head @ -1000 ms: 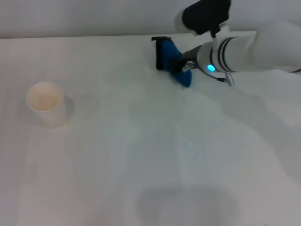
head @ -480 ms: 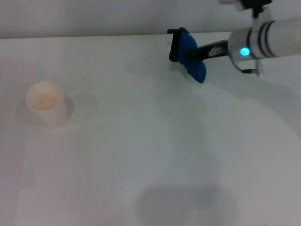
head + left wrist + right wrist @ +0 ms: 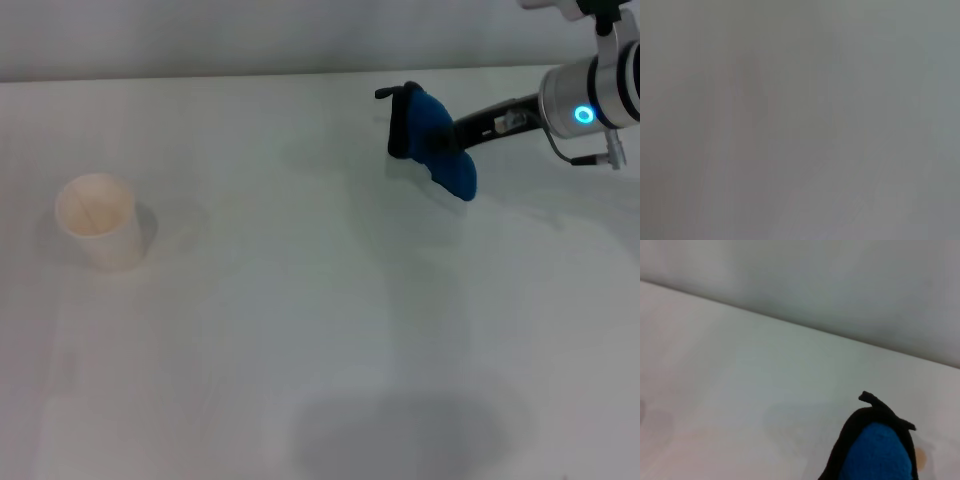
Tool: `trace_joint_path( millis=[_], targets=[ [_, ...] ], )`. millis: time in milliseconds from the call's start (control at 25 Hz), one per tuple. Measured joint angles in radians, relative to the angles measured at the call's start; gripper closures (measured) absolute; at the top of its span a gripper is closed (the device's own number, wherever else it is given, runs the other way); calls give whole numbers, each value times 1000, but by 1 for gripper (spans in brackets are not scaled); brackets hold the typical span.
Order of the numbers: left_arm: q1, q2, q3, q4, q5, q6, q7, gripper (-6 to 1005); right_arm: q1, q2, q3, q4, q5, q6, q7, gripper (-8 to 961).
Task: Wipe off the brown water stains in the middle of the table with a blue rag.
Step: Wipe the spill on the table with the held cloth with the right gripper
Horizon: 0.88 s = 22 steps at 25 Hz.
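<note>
The blue rag (image 3: 436, 139), bright blue with black edging, hangs bunched from my right gripper (image 3: 463, 132), which is shut on it a little above the far right part of the white table (image 3: 250, 330). The rag's black-edged top also shows in the right wrist view (image 3: 875, 447). No distinct tan-brown puddle shows on the table in any view; only faint pale traces lie near the middle. My left gripper is out of view, and the left wrist view shows only a blank grey surface.
A pale paper cup (image 3: 98, 221) stands upright at the left of the table. The table's far edge meets a grey wall (image 3: 200, 40). A soft grey shadow (image 3: 400, 432) lies near the front edge.
My right arm has pulled back to the right and slightly toward the front, carrying the blue rag with it from the far middle of the table.
</note>
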Motion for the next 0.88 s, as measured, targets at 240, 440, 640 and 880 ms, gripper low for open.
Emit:
trace_joint_path(
  millis=[240,440,640,880],
  targets=[
    [0,0,0,0,0,0,0,123,-4,9,1,-10,-33,1,0,742],
    [-3,0,0,0,1,3,0,123,12,64,3,-2,-173,111,0,740],
    [-3,-1,0,0,2,4,0,123,67,103,20,41,-306,119,7,737],
    [-1,-2,0,0,2,4,0,123,103,102,18,76,-311,104,8,734]
  ],
)
